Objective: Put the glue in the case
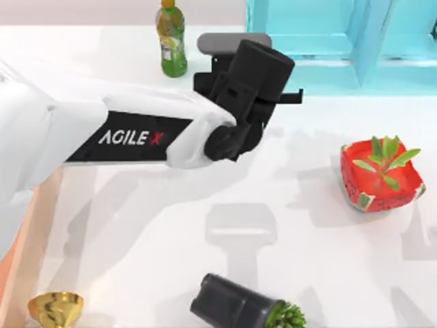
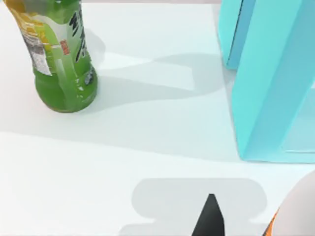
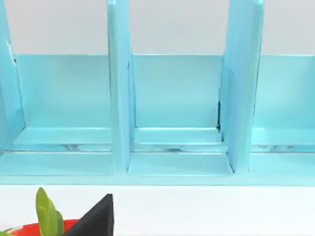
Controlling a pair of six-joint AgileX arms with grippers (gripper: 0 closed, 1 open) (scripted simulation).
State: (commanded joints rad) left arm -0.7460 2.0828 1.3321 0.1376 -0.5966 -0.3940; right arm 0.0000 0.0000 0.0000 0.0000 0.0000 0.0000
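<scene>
The glue (image 2: 298,211) shows in the left wrist view as a rounded white body with an orange label edge, very close to the camera and a short gap from my left gripper's black tip. In the top view it is hidden under my left gripper (image 1: 254,87), which hangs over the back middle of the table between the green drink bottle and the blue shelf. The case (image 1: 22,258) appears as a tan and salmon strip at the table's left edge, mostly covered by my left arm. My right gripper (image 3: 96,219) faces the blue shelf.
A tall green drink bottle (image 1: 171,39) stands at the back, left of my left gripper. The turquoise shelf unit (image 1: 328,34) fills the back right. A red pot with a plant (image 1: 379,175) sits at the right, a gold cup (image 1: 56,307) front left, and a dark cylinder with leaves (image 1: 235,309) at the front.
</scene>
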